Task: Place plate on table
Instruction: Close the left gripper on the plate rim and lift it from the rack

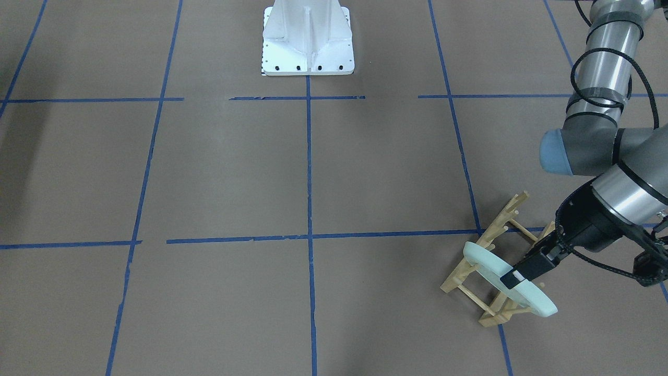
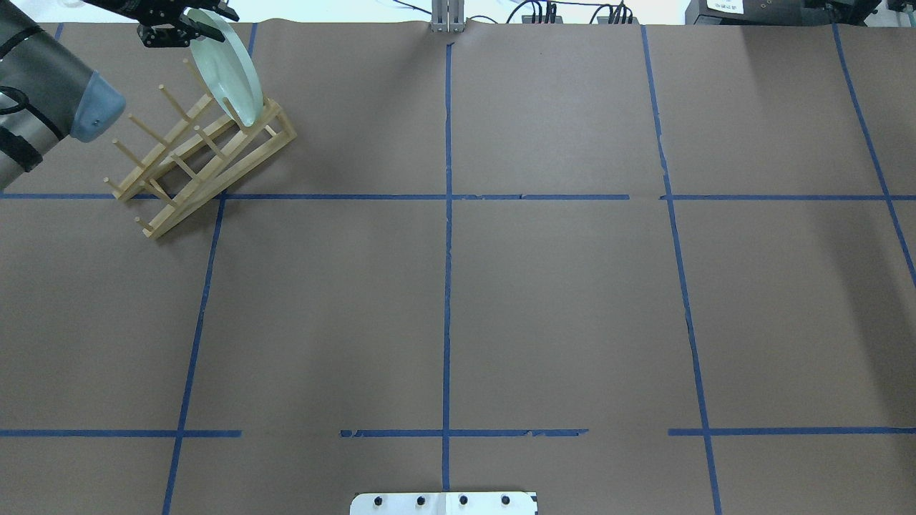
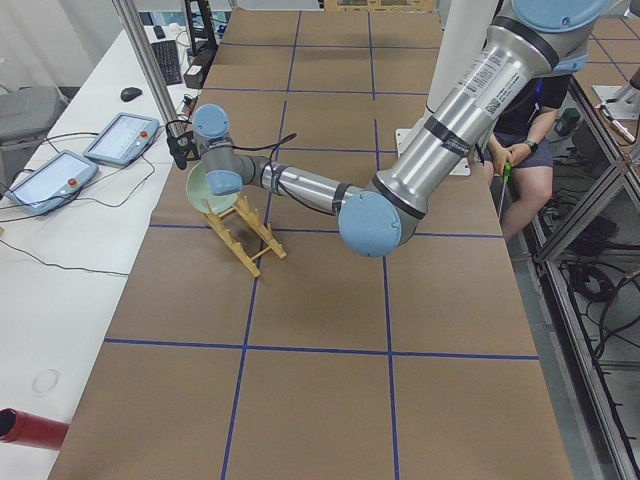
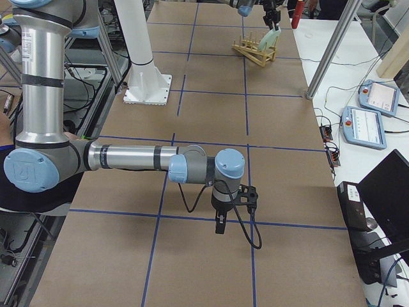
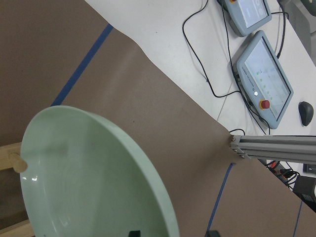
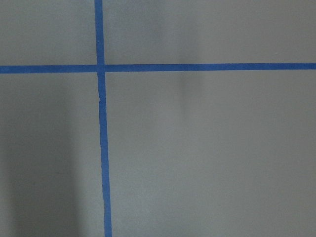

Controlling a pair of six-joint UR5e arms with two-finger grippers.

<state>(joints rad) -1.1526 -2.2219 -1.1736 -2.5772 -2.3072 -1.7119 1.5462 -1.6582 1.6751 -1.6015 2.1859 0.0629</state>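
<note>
The pale mint-green plate (image 1: 488, 263) stands on edge, tilted, in the end slot of a wooden peg rack (image 1: 501, 219) on the brown table (image 1: 235, 172). It also shows in the overhead view (image 2: 232, 79) and fills the lower left of the left wrist view (image 5: 89, 173). My left gripper (image 1: 514, 279) sits at the plate's upper rim, half open, with one finger on each side of the rim and a gap showing in the left wrist view. My right gripper (image 4: 217, 227) hangs just above bare table far from the rack, and it is open.
The white robot base (image 1: 308, 47) stands at the table's middle back. Blue tape lines (image 1: 309, 167) divide the table. Past the table edge by the rack are two teach pendants (image 5: 261, 74), cables and an aluminium post (image 5: 276, 145).
</note>
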